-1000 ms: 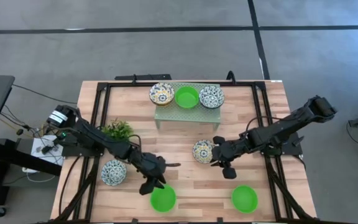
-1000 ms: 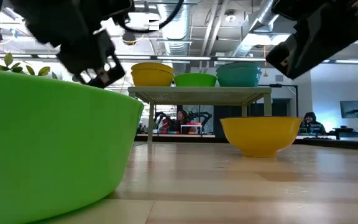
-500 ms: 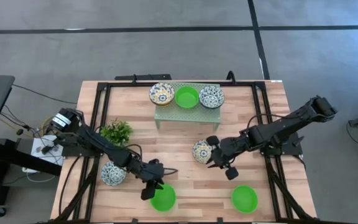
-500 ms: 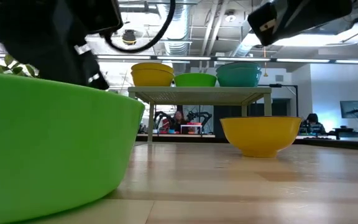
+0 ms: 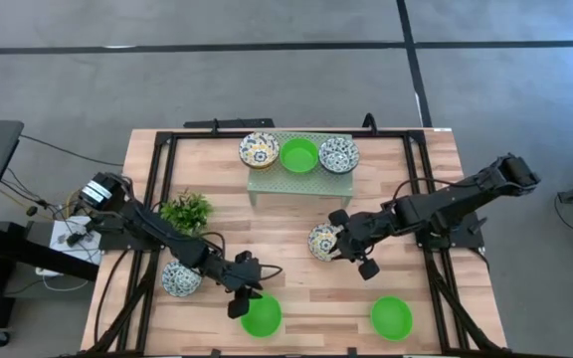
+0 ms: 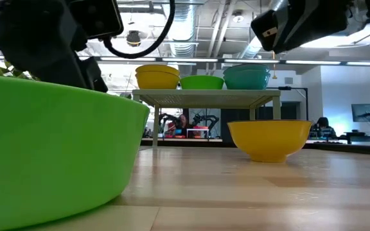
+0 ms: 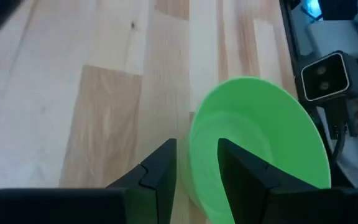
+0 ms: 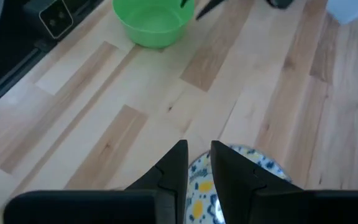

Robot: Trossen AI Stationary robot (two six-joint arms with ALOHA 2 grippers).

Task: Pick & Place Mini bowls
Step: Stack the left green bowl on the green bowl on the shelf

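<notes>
Since these mini bowls are small, rigid and thin-walled, I judge them light but smooth and liable to slip, and the patterned ones may chip if dropped; the rim is the place to take hold, one finger inside and one outside. The left hand (image 7: 196, 163) is set that way at the green bowl (image 5: 261, 316) near the front edge, left of centre, its fingers apart astride the rim, not visibly clamped. The right hand (image 8: 199, 163) hovers with a narrow gap between its fingers over the rim of the patterned bowl (image 5: 323, 242) at mid-table, holding nothing. Another green bowl (image 5: 391, 317) sits front right, a patterned one (image 5: 180, 278) front left beside the plant (image 5: 188, 209), and five more stand on the pale rack (image 5: 267, 180) at the far side (left to right: two patterned, nested; one green; two patterned, nested). Beneath them the table (image 5: 296, 214) is bare, smooth wooden board, black-framed. Beyond it lies an open workroom with grey floor and, far back, seated people.
</notes>
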